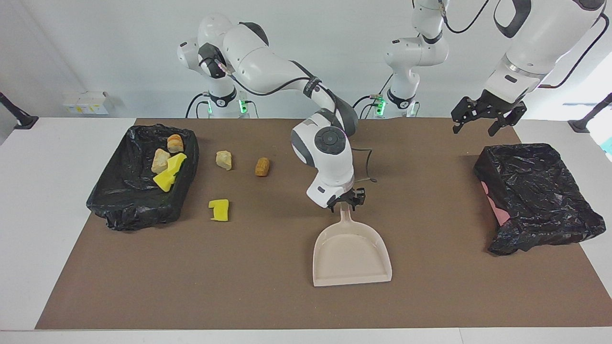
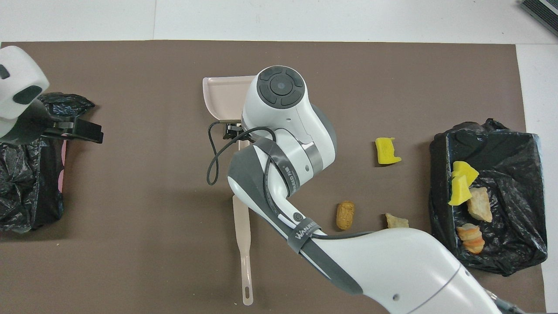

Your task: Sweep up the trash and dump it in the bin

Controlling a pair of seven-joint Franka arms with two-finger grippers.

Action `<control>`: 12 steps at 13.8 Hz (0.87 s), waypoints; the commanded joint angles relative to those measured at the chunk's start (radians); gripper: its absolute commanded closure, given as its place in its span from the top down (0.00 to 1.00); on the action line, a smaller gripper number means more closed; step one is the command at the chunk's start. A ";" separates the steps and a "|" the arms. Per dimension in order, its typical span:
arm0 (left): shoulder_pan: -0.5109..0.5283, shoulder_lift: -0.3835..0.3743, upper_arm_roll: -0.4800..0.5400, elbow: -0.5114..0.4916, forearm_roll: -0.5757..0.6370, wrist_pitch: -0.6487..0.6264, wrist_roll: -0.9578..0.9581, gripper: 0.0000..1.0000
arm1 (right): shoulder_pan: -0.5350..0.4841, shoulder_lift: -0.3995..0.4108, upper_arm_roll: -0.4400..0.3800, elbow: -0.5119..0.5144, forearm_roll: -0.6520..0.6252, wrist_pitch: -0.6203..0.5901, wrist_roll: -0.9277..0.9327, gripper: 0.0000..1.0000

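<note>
The beige dustpan [image 1: 351, 253] [image 2: 222, 96] lies flat in the middle of the brown mat, its handle pointing toward the robots. My right gripper [image 1: 347, 199] hovers just over the handle's tip, open, with nothing in it. On the mat lie three pieces of trash: a yellow sponge chunk [image 1: 219, 210] [image 2: 387, 151], a tan lump [image 1: 224, 160] [image 2: 396, 221] and an orange-brown lump [image 1: 262, 166] [image 2: 345, 215]. The black-bagged bin [image 1: 124, 210] [image 2: 501, 144] at the right arm's end holds several more scraps. My left gripper [image 1: 483, 117] [image 2: 78, 131] hangs open in the air.
A second black-bagged bin [image 1: 535, 196] [image 2: 26, 187] sits at the left arm's end, below the left gripper. A flat beige sweeper [image 2: 243, 244] lies on the mat nearer to the robots than the dustpan; the right arm hides it in the facing view.
</note>
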 commanded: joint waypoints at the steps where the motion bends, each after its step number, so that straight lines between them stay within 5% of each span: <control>1: -0.046 0.056 0.011 -0.038 -0.011 0.100 -0.003 1.00 | -0.013 -0.203 0.011 -0.224 0.006 -0.035 0.018 1.00; 6: -0.162 0.188 0.008 -0.023 -0.002 0.212 -0.054 1.00 | 0.073 -0.476 0.013 -0.535 0.041 -0.054 0.044 1.00; 12: -0.312 0.277 0.010 -0.032 0.026 0.373 -0.271 1.00 | 0.151 -0.622 0.013 -0.793 0.128 0.098 0.092 1.00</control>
